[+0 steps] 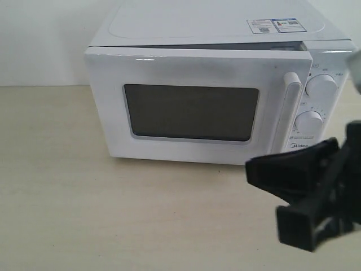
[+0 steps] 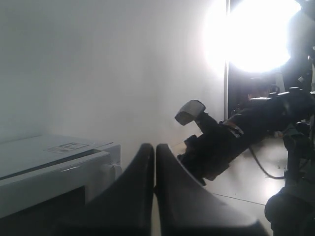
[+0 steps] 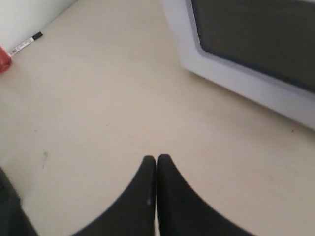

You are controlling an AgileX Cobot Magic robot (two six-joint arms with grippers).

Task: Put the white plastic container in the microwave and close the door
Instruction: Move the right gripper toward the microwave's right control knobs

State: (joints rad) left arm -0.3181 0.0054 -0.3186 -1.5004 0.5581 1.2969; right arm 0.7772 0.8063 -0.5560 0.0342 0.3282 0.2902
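Pale beige flat counter [image 1: 84,214]: carries the one appliance.

White boxy countertop microwave [image 1: 214,25], two round dials [image 1: 322,87], stickers on top: stands at the rear of the counter.

White side-hinged door [image 1: 192,70], dark window, long vertical bar handle [image 1: 292,113]: swung almost to, with a thin dark gap along its top edge. Judged not fully latched.

White plastic container: not seen in any view. The window is too dark to show the cavity, so it is presumed inside.

Right tool [image 3: 156,160], black: fingers together, empty, well above the counter in front of the door.

Left tool [image 2: 155,146], black: fingers together, empty, raised beside the microwave.

Left to do: a last push on the door, if any
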